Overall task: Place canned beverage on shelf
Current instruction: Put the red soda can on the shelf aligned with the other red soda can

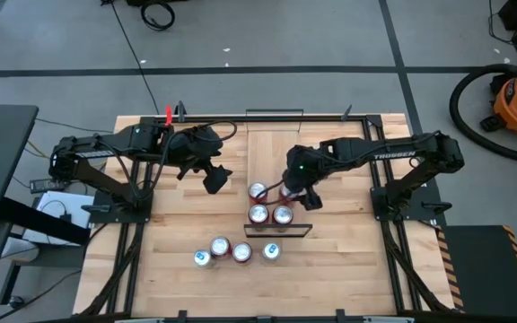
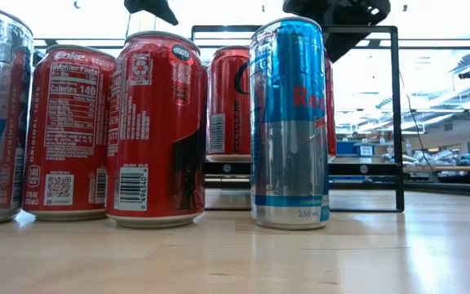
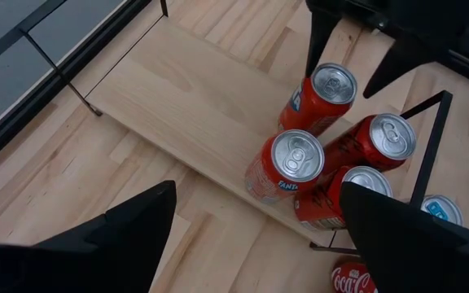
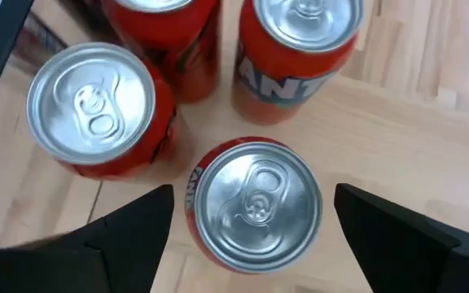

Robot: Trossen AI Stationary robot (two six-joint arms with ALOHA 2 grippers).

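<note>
Here the right fingers (image 4: 405, 240) stand apart, seemingly clear of the can (image 4: 255, 203); left fingers (image 3: 120, 232) spread.

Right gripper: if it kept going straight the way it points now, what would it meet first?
Probably the top of the red can directly under the open right gripper, centred between its fingers on the shelf; how far above it hangs is unclear.

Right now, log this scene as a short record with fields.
shelf: light-wood board, wire rails at its short ends
cans on shelf: four, clustered at one end
cans on table: four in a row, off the shelf
right gripper: open, straddling one shelf can from above
left gripper: open, empty, beside the shelf
</note>
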